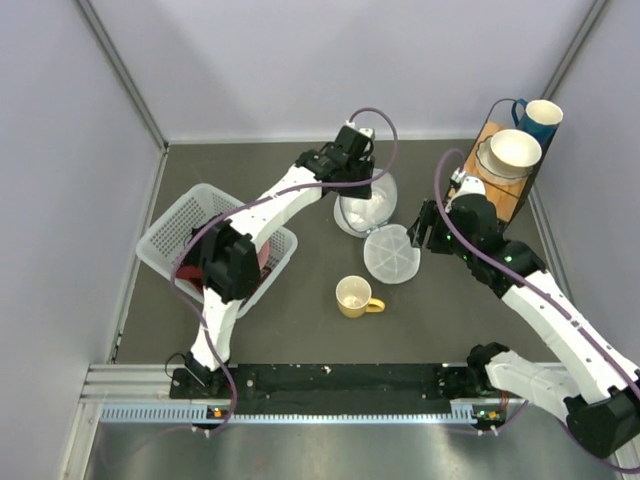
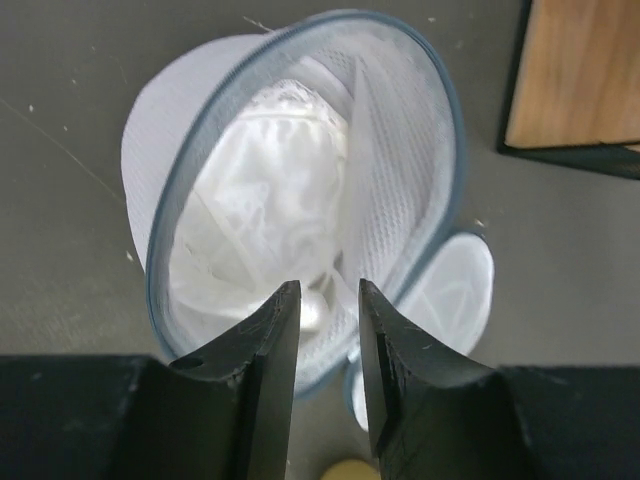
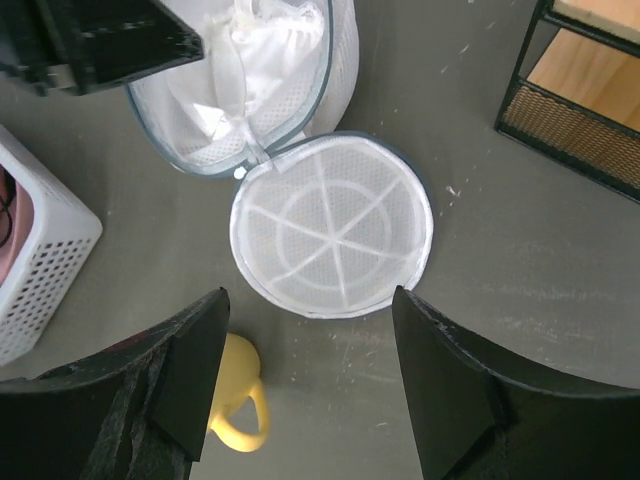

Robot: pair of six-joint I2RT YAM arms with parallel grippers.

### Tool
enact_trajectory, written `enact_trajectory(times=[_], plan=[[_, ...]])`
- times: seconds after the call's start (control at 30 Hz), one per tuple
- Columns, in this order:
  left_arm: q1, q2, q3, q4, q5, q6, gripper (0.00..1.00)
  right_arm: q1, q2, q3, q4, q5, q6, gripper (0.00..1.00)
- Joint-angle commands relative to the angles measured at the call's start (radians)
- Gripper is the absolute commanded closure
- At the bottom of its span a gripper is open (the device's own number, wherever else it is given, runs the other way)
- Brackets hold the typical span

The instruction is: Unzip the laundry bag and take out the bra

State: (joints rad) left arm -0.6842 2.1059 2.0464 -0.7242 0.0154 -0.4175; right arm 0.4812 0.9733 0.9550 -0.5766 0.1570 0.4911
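The laundry bag is unzipped and lies open. Its ribbed lid half (image 1: 392,255) lies flat on the table and also shows in the right wrist view (image 3: 335,225). The other half (image 1: 365,212) stands tilted, its grey-blue zip rim (image 2: 200,150) facing my left wrist camera. The white lace bra (image 2: 270,180) sits inside it and also shows in the right wrist view (image 3: 270,50). My left gripper (image 2: 325,300) hovers at the bag's mouth (image 1: 364,186), its jaws a narrow gap apart and holding nothing. My right gripper (image 3: 310,305) is wide open and empty, just right of the lid half (image 1: 425,228).
A yellow mug (image 1: 355,297) stands in front of the lid, also seen in the right wrist view (image 3: 235,400). A white lattice basket (image 1: 190,225) with a pink item is at the left. A wooden shelf (image 1: 505,185) at the back right holds a white bowl (image 1: 515,150) and a blue mug (image 1: 540,118).
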Motion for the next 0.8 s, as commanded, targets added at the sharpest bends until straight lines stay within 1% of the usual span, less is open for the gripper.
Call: enact_trajectory(times=[0.0, 0.07, 0.1, 0.13, 0.2, 0.23, 0.37, 0.53, 0.63, 0.67, 0.7, 0.77], plan=[[0.002, 0.063, 0.075, 0.103, -0.074, 0.042, 0.64, -0.009, -0.024, -0.004, -0.009, 0.032, 0.018, 0.33], [0.002, 0.112, 0.090, 0.103, -0.089, 0.048, 0.62, -0.009, -0.019, 0.001, -0.011, 0.021, 0.015, 0.33], [0.000, 0.126, 0.095, 0.104, -0.132, 0.048, 0.60, -0.009, -0.012, 0.008, -0.011, 0.019, 0.017, 0.33], [-0.005, 0.150, 0.093, 0.108, -0.168, 0.068, 0.55, -0.009, -0.010, 0.011, -0.011, 0.013, 0.015, 0.33], [-0.028, 0.180, 0.092, 0.109, -0.273, 0.100, 0.52, -0.010, -0.001, 0.017, -0.011, 0.009, 0.015, 0.33], [-0.032, 0.210, 0.090, 0.106, -0.278, 0.109, 0.49, -0.009, 0.002, 0.022, -0.011, 0.006, 0.015, 0.33], [-0.035, 0.278, 0.090, 0.094, -0.246, 0.094, 0.44, -0.009, 0.011, 0.033, -0.011, 0.003, 0.012, 0.33], [-0.044, 0.321, 0.083, 0.089, -0.247, 0.100, 0.45, -0.007, 0.015, 0.041, -0.011, -0.005, 0.014, 0.33], [-0.051, 0.324, 0.083, 0.080, -0.272, 0.117, 0.62, -0.009, 0.015, 0.044, -0.009, -0.008, 0.015, 0.33], [-0.049, 0.321, 0.083, 0.074, -0.275, 0.118, 0.72, -0.009, 0.015, 0.045, -0.009, -0.007, 0.014, 0.33], [-0.049, 0.315, 0.083, 0.069, -0.278, 0.121, 0.99, -0.009, 0.015, 0.045, -0.009, -0.005, 0.015, 0.33], [-0.051, 0.284, 0.080, 0.060, -0.275, 0.120, 1.00, -0.010, 0.015, 0.047, -0.009, -0.005, 0.015, 0.33]])
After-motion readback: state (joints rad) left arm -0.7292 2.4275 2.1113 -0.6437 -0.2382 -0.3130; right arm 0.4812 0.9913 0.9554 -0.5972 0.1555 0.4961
